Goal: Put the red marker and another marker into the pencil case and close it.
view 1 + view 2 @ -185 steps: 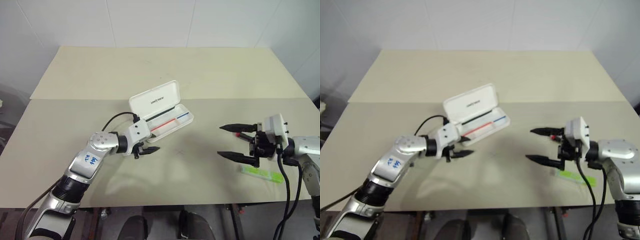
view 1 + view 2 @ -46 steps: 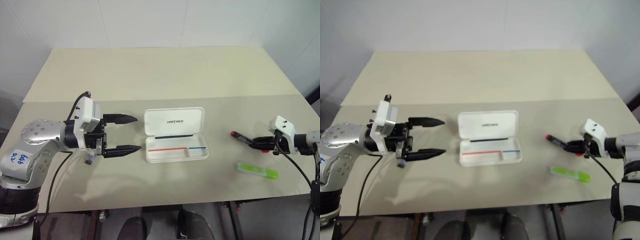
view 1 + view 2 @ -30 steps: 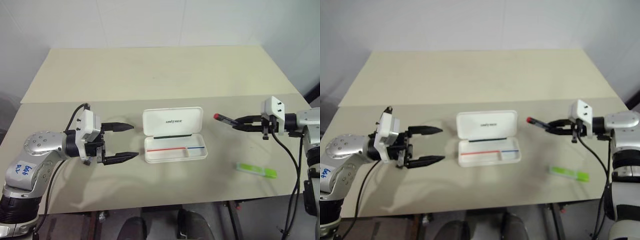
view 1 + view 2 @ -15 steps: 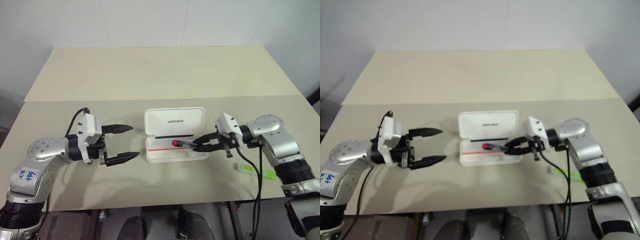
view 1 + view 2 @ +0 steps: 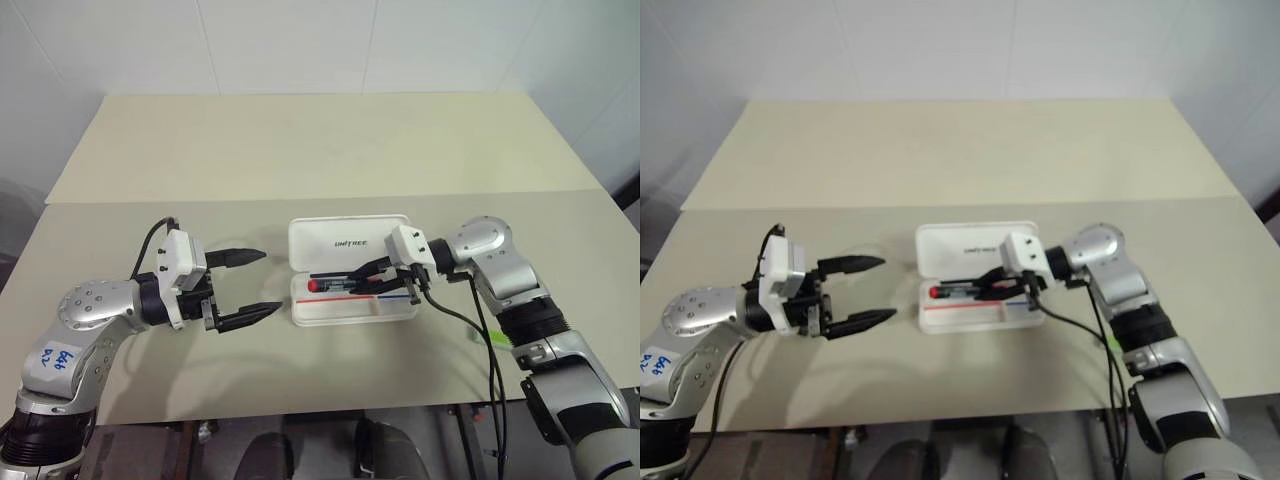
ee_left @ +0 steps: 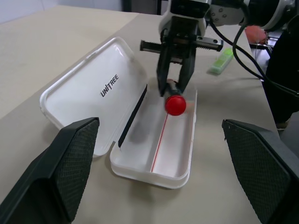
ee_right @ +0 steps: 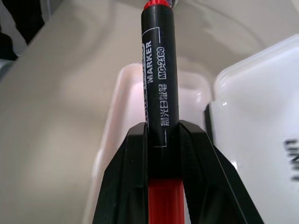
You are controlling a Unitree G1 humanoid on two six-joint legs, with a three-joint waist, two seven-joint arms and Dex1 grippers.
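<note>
The pencil case (image 5: 348, 243) lies open at the table's middle, its white lid folded back, lettering up. My right gripper (image 5: 362, 274) reaches in from the right and is shut on the red marker (image 5: 322, 285), holding it lengthwise just over the case's tray. In the right wrist view the black fingers (image 7: 126, 177) clamp the marker's (image 7: 158, 70) black barrel. The left wrist view shows the marker's red end (image 6: 175, 105) above the tray. My left gripper (image 5: 272, 280) hangs open left of the case, holding nothing. The light green highlighter (image 6: 220, 60) lies on the table beyond the right arm.
A thin red-and-blue stick (image 5: 390, 297) lies along the bottom of the tray. The beige table (image 5: 300, 150) stretches away behind the case, with a seam running across it. A black cable (image 5: 480, 330) hangs from my right wrist.
My right gripper has swung left with the red marker, from right of the case to over its tray. The left gripper has risen and opened wider.
</note>
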